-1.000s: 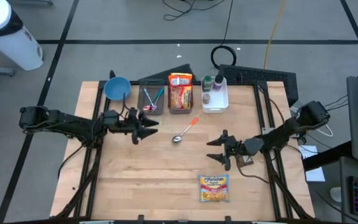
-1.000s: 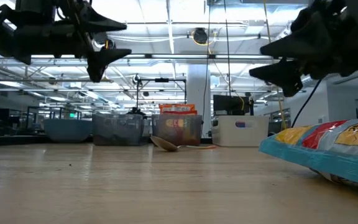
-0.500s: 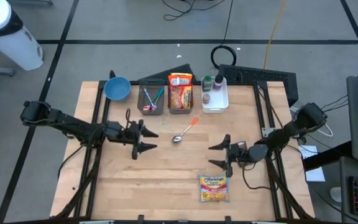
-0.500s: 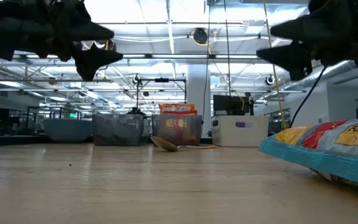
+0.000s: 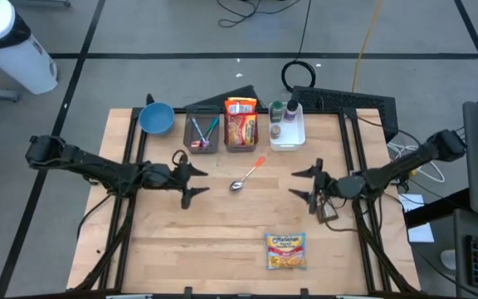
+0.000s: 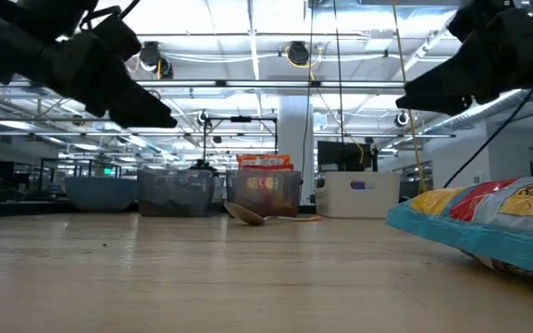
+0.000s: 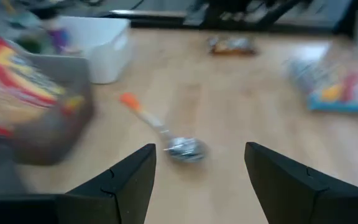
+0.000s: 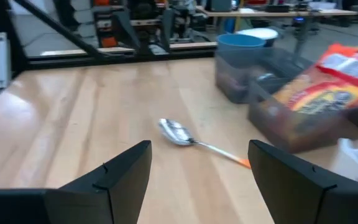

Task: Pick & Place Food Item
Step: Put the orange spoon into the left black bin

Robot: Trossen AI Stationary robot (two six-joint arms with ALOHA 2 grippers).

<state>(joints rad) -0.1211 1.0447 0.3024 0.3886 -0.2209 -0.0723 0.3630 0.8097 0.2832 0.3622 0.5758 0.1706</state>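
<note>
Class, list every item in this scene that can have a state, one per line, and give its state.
Left hand: open, empty, above the table.
Right hand: open, empty, above the table.
Spoon: lying flat on the table between the hands.
Noodle packet: lying flat on the table, near edge.
Middle bin: holds an upright food packet.
Blue bowl: upright.

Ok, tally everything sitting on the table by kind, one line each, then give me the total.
Bowls: 1, the blue bowl
Bins: 3, the utensil bin, the noodle bin, the white bin
Spoons: 1, the spoon
Loose food packets: 2, the noodle packet, the small brown bar
Total: 7
</note>
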